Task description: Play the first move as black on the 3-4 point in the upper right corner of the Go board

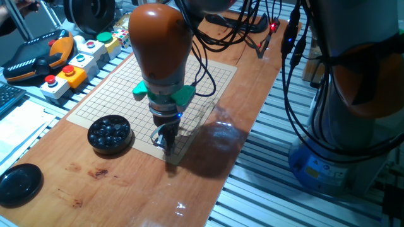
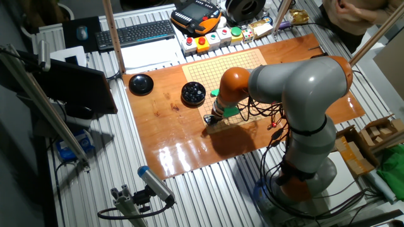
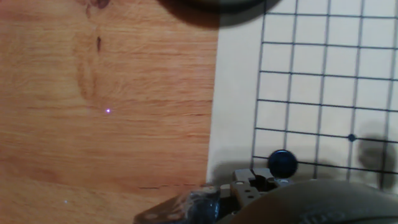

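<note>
The black stone (image 3: 282,163) was seen at the tool (image 3: 264,180), low in the hand view; whether gripped could not be told. It should be centred over the crossing before release.

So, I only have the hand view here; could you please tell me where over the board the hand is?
Observer: The hand hangs low over the board corner on the bowl's side, away from the button boxes.
Operator: Thank you. Is the bowl full?
Observer: The bowl is uncovered and holds many black stones; it stands partly on the table and partly on the board.
Operator: And its lid?
Observer: The lid lies alone on the table, farther from the board than the bowl.
</note>
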You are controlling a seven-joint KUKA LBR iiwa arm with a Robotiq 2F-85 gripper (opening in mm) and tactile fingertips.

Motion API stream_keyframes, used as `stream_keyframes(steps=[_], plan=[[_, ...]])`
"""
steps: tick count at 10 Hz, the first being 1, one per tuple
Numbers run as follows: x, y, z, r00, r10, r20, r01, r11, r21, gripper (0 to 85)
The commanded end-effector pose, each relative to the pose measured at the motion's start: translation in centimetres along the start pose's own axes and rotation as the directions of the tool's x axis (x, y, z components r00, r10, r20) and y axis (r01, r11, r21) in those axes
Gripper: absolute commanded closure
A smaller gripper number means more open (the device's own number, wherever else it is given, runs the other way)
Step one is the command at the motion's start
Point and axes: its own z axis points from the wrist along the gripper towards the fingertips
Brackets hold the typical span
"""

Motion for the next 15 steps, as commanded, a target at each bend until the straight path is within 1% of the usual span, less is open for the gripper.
stream_keyframes(steps=[1,4,8,10,12,13,15], plan=[[-0.09,-0.05,0.04,1.0,0.0,0.002,0.0,1.0,0.0,84.3],[-0.58,-0.38,-0.23,1.0,-0.003,0.004,0.003,1.0,0.011,84.3],[-0.75,-0.72,-0.31,1.0,-0.006,0.008,0.006,1.0,0.02,84.3],[-0.79,-0.84,-0.37,1.0,-0.006,0.006,0.006,1.0,0.02,84.3],[-0.64,-0.33,-0.46,1.0,0.005,0.001,-0.005,1.0,0.0,84.3],[-0.62,-0.06,-0.29,1.0,0.009,0.004,-0.009,1.0,0.0,84.3],[-0.74,0.0,-0.01,1.0,0.011,0.01,-0.011,1.0,0.002,84.3]])
